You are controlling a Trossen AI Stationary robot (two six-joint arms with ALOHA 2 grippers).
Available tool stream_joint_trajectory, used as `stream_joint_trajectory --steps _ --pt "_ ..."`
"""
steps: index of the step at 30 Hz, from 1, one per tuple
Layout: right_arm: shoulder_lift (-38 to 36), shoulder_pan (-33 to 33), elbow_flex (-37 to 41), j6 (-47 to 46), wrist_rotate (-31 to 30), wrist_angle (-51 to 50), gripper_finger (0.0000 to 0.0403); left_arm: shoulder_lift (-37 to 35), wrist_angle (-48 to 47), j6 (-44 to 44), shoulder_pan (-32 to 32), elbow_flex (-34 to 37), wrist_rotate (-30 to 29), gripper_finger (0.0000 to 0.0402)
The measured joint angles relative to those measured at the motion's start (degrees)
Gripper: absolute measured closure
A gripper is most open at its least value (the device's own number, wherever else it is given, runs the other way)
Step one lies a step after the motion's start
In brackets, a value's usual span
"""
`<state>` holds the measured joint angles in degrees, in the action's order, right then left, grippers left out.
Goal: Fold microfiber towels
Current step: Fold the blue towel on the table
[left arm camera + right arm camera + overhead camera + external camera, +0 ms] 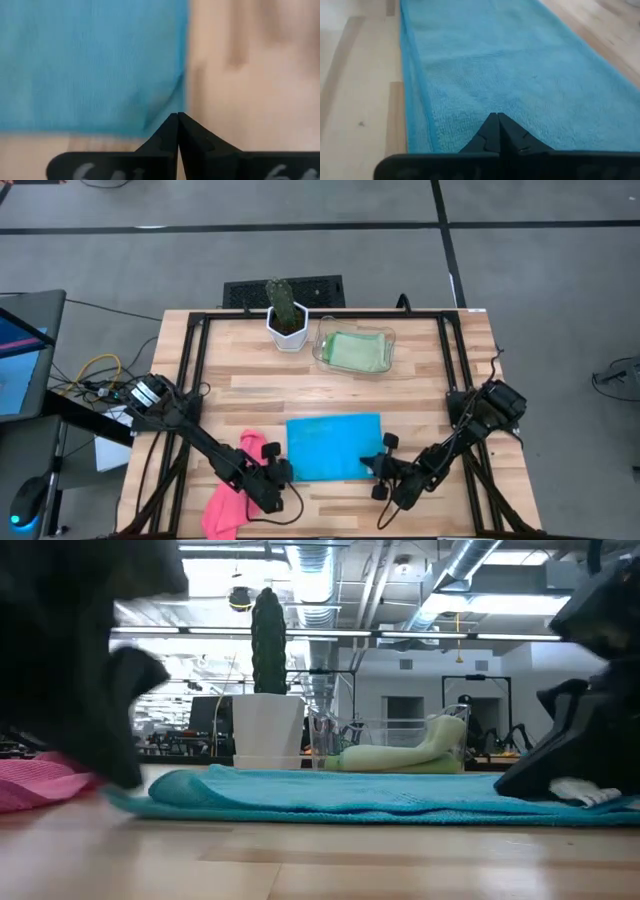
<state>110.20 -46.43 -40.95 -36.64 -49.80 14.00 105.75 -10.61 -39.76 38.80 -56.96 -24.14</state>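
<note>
Shut but empty by the turquoise towel's (333, 446) near corners, my left gripper (283, 472) and right gripper (377, 467) sit low on the table (400, 395); uneven lifting could skew the fold, or thin bites could slip.

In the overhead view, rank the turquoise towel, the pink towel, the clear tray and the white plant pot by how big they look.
1. turquoise towel
2. clear tray
3. pink towel, part hidden by the left arm, so unsure against the tray
4. white plant pot

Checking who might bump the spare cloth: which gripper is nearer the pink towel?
Left. The left gripper sits at the turquoise towel's near-left corner, right beside the pink towel. The right gripper is at the opposite near corner, across the turquoise towel.
</note>
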Motion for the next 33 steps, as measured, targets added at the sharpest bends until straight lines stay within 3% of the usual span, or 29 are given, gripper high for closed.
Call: stream_joint_trajectory --steps 3,7,9,11,16,20,22,27,29,33 --pt "-2.86 -0.2 -0.02 2.54 -0.84 -0.32 0.0376 -2.98 -0.27 5.18 -0.2 -3.61 -4.54 0.0401" --pt "-9.21 -0.55 -0.02 3.88 -1.29 -4.25 0.0358 -5.58 -1.3 15.4 -1.81 -6.95 -15.62 0.0401" --pt "-12.47 -1.48 -0.02 3.25 -1.03 -7.61 0.0354 -5.83 1.41 21.32 -3.3 -7.37 -22.11 0.0402" --pt "-14.47 -3.02 -0.02 2.37 -1.07 -9.34 0.0355 -5.56 4.17 25.88 -5.6 -7.27 -24.74 0.0401" --pt "-13.25 -7.23 1.98 -5.37 -1.92 -11.02 0.0378 -1.96 16.79 30.43 -13.43 -3.41 -12.56 0.0401" --pt "-13.39 -6.02 1.63 -23.5 -2.39 -27.52 0.0383 1.27 26.09 33.49 -18.34 -2.57 -6.9 0.0401" --pt "-16.0 -3.81 0.64 -26.13 0.07 -35.71 0.0366 2.5 27.93 33.57 -20.71 -2.57 -2.59 0.0401" --pt "-24.88 4.64 0.05 -17.19 2.02 -44.42 0.0289 4.11 31.58 33.09 -24.98 -2.62 6.69 0.0401" --pt "-27.89 8.2 1.34 -12.74 3.09 -44.37 0.0262 4.36 30.58 33.11 -25.74 -2.53 7.36 0.0401" --pt "-32.08 15.39 4.91 -5.36 11.73 -40.66 0.023 5.67 31.01 33.39 -26.64 -2.16 8.33 0.0401"
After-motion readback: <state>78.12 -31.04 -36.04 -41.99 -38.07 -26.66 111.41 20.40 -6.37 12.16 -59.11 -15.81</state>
